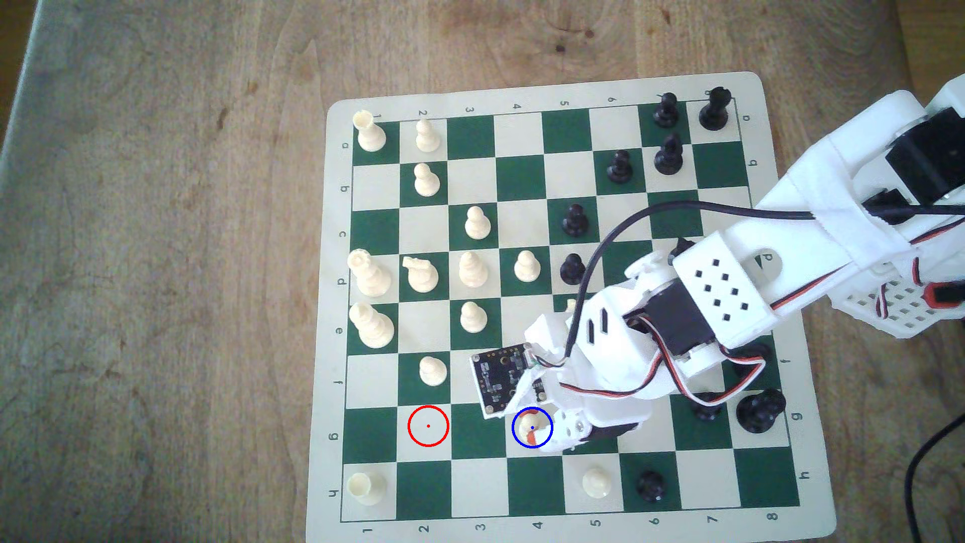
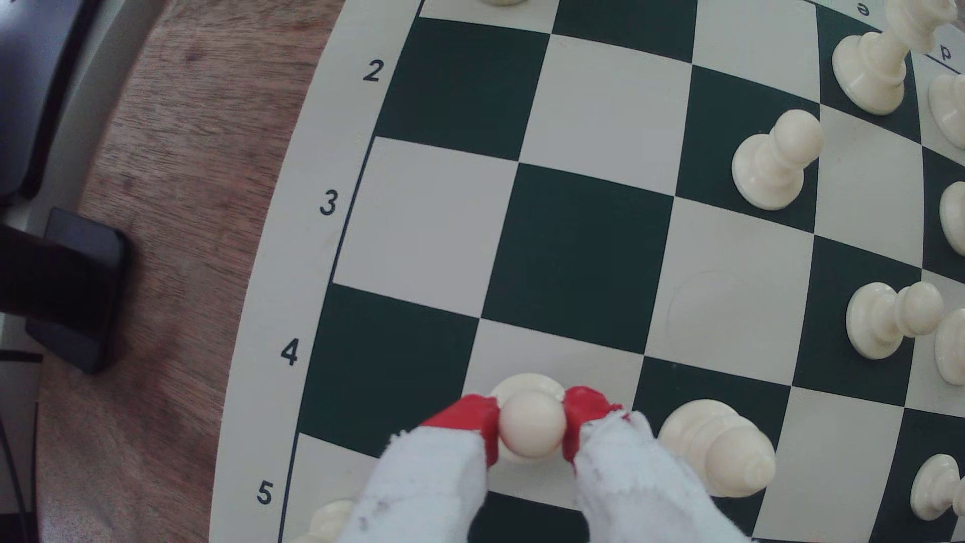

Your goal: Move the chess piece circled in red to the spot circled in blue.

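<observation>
Wooden table point(image 1: 156, 261) carries the board point(image 1: 783, 292). Gripper point(image 2: 531, 425) clamps the pawn point(image 2: 531, 427) by its head, over the blue-circled spot point(image 1: 545, 437). Placing step, I judge; next: settle the base, then part the fingers.

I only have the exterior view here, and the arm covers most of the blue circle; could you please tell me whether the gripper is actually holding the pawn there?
Observer: Yes. In the wrist view the gripper has its red fingertips pressed on both sides of the pawn, at its round head.
Operator: Thank you. Is the pawn on a light square or a dark one?
Observer: Its base shows over a light square, the one in file 4 of the board.
Operator: Is anything crowding it?
Observer: A larger cream piece stands on the neighbouring dark square, close beside one finger but apart from the pawn.
</observation>
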You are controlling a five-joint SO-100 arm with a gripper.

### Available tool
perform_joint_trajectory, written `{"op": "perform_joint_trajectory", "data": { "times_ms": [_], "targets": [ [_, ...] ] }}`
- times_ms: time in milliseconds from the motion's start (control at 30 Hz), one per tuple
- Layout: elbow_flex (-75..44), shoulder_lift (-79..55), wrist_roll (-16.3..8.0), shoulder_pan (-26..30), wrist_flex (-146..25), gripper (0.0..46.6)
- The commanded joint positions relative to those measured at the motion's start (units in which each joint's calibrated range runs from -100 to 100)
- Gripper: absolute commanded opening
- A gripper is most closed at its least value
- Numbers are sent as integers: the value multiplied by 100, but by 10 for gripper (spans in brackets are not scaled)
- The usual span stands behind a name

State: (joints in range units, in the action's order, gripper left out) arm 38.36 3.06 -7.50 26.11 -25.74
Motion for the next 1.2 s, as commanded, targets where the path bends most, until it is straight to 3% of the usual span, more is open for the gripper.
{"op": "perform_joint_trajectory", "data": {
  "times_ms": [0, 833, 967, 1033, 1167],
  "targets": [
    [-355, 170, 20, -88, 207, 5],
    [-500, 110, 15, 6, -104, 15],
    [-509, 85, 0, 21, -104, 67],
    [-536, 68, -68, 21, -96, 167],
    [-536, 195, -73, -26, -113, 193]
  ]
}}
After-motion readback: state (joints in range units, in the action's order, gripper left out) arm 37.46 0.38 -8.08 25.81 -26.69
